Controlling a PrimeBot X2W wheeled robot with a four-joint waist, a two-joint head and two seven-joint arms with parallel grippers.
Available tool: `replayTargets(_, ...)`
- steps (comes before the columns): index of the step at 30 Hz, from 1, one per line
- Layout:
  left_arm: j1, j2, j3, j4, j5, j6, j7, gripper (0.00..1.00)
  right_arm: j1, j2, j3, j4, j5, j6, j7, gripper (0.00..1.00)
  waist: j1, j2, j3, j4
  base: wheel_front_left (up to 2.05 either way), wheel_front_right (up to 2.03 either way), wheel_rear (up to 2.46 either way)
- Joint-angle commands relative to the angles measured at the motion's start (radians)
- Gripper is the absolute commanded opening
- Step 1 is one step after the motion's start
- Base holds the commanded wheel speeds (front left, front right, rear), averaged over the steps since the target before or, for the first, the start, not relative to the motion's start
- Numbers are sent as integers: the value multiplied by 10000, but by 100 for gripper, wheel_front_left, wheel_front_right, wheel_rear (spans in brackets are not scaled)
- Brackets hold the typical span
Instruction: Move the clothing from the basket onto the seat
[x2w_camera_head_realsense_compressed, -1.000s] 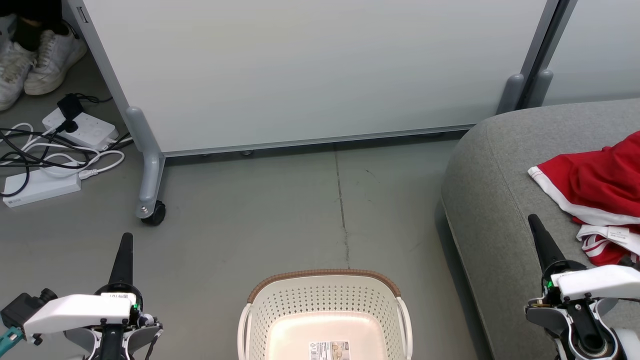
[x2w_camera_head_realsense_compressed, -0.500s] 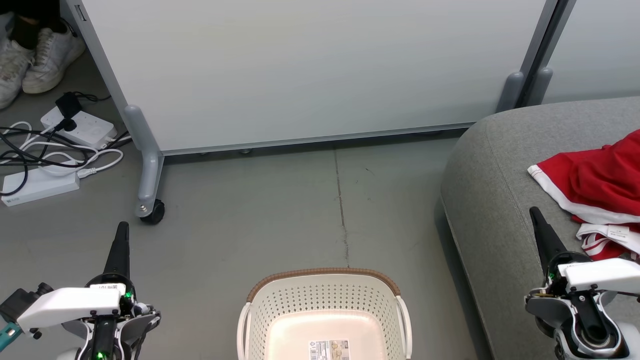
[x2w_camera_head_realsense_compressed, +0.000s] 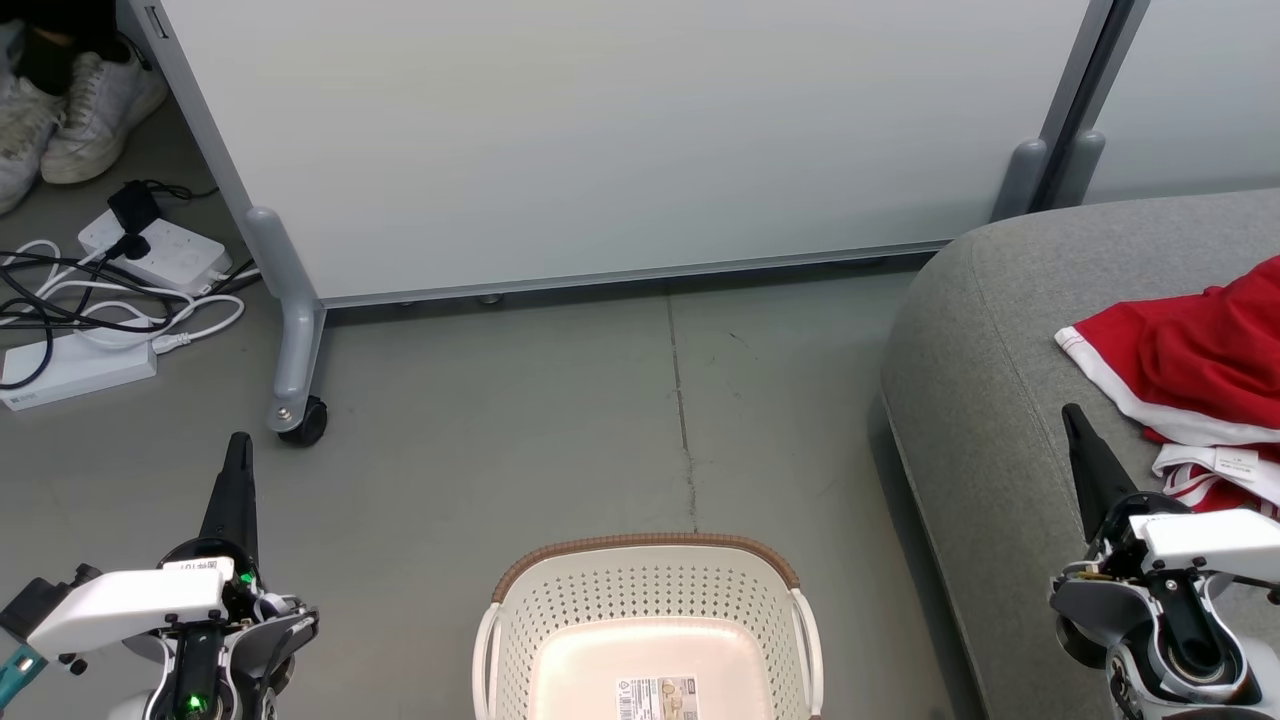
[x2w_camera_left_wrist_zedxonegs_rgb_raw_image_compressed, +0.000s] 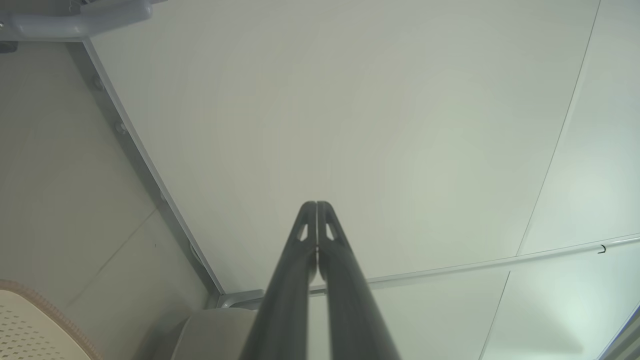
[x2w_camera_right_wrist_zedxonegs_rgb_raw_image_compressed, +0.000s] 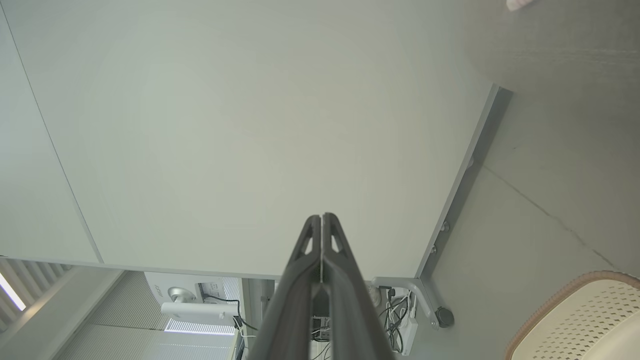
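your left gripper (x2w_camera_head_realsense_compressed: 238, 442) and right gripper (x2w_camera_head_realsense_compressed: 1072, 415) are clenched, empty; basket (x2w_camera_head_realsense_compressed: 645, 543) rim between them, open floor (x2w_camera_head_realsense_compressed: 560, 420) ahead, seat (x2w_camera_head_realsense_compressed: 970, 400) edge by the right one, clothing (x2w_camera_head_realsense_compressed: 1190, 360) to its right

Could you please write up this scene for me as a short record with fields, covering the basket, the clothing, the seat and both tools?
clothing: red with white trim, lying on the seat
basket: on the floor, no clothing in its visible part, paper label inside
seat: grey sofa, right of the basket
left tool: shut, empty, over the floor left of the basket
right tool: shut, empty, over the seat beside the clothing
task: does not look done
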Motion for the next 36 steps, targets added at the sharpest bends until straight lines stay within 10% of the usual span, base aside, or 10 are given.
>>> replayTargets(1,-240,33,76,4,-161,-86,72,0,-203,-95,-43,40,211,24,92,0,0,0,4,-1,0,0,0)
replayTargets(36,-363,-66,246,100,-703,-210,231,0,-349,-99,-85,242,850,25,141,0,0,0,40,-16,0,0,0)
